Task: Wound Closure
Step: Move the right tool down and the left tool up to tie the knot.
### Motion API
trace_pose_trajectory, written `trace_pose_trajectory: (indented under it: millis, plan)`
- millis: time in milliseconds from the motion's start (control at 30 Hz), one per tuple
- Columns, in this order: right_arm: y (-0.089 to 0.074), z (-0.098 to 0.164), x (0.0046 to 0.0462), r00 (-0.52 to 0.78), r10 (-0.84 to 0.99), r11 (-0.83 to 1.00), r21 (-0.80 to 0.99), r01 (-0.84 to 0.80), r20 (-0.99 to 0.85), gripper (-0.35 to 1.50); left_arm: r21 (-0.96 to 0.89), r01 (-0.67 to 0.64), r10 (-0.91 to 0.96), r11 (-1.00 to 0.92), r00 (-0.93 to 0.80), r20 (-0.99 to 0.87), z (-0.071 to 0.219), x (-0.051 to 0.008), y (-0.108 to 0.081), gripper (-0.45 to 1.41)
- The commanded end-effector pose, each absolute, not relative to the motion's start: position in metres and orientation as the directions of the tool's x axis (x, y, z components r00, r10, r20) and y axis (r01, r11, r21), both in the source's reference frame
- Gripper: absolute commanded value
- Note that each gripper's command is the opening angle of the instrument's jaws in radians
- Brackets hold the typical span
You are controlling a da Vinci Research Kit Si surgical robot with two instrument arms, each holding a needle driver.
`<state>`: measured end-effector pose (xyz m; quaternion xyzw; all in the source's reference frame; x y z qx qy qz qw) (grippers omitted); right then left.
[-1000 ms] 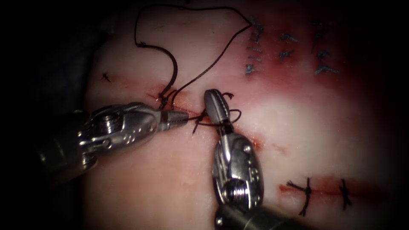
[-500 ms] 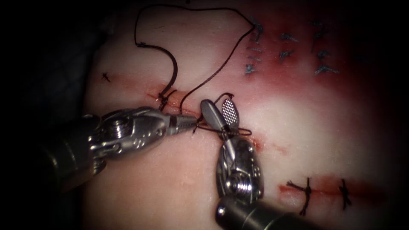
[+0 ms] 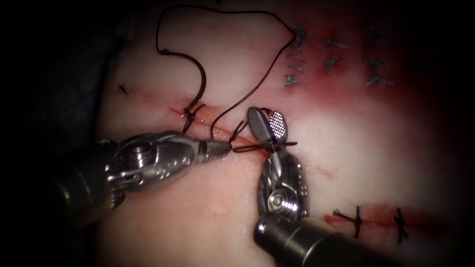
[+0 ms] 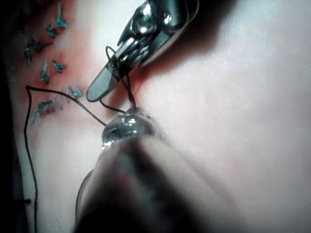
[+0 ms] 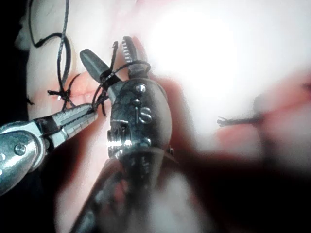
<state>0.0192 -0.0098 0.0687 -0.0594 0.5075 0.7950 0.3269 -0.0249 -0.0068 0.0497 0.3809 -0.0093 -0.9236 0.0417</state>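
My left tool [image 3: 226,147] comes in from the left along the cut [image 3: 213,129], its jaws shut on the thread [image 3: 257,81] at the cut's middle. My right tool [image 3: 264,112] rises from below with its jaws open and the thread's short tail between them; a loop of thread [image 3: 283,144] is wound round their base. The curved needle [image 3: 200,74] lies free on the tissue [image 3: 208,198] above the cut's left end, held by neither tool. In the right wrist view the open right tool [image 5: 107,48] carries the loop, with the left tool [image 5: 98,109] beside it.
A tied stitch [image 3: 189,114] sits at the cut's left end. Two more stitches [image 3: 356,220] cross a second cut at the lower right. Blue marks [image 3: 331,54] dot the tissue at the upper right. Red fluid [image 3: 302,165] stains the cut's right end.
The right tool's jaws, shut a second ago, have opened and shifted right with thread looped round them. The left tool has moved right along the cut, still holding thread.
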Motion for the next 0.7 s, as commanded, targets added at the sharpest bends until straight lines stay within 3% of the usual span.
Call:
trace_pose_trajectory:
  millis: [33,267,300,367,400,700]
  plan:
    - [-0.0090,0.0696,0.0198,-0.778,0.459,-0.268,0.769,-0.581,-0.429,0.51,0.052,0.068,-0.085,-0.996,-0.706,-0.703,0.0502,-0.0254,-0.0063,-0.35]
    - [-0.0084,0.0701,0.0199,-0.774,0.464,-0.273,0.761,-0.588,-0.431,0.29,0.053,0.070,-0.086,-0.996,-0.705,-0.704,0.0502,-0.0253,-0.0064,-0.35]
    - [-0.0083,0.0701,0.0199,-0.774,0.464,-0.273,0.761,-0.588,-0.431,0.19,0.053,0.070,-0.087,-0.996,-0.705,-0.704,0.0502,-0.0253,-0.0064,-0.35]
    - [-0.0082,0.0702,0.0198,-0.760,0.476,-0.268,0.749,-0.605,-0.443,-0.26,0.049,0.067,-0.082,-0.997,-0.705,-0.705,0.0501,-0.0252,-0.0064,-0.35]
    - [-0.0082,0.0702,0.0198,-0.753,0.484,-0.269,0.743,-0.613,-0.446,-0.35,0.049,0.067,-0.082,-0.997,-0.705,-0.705,0.0501,-0.0252,-0.0064,-0.35]
    - [-0.0097,0.0690,0.0208,-0.679,0.555,-0.247,0.684,-0.686,-0.481,-0.35,0.035,0.057,-0.065,-0.998,-0.707,-0.704,0.0502,-0.0248,-0.0051,-0.35]
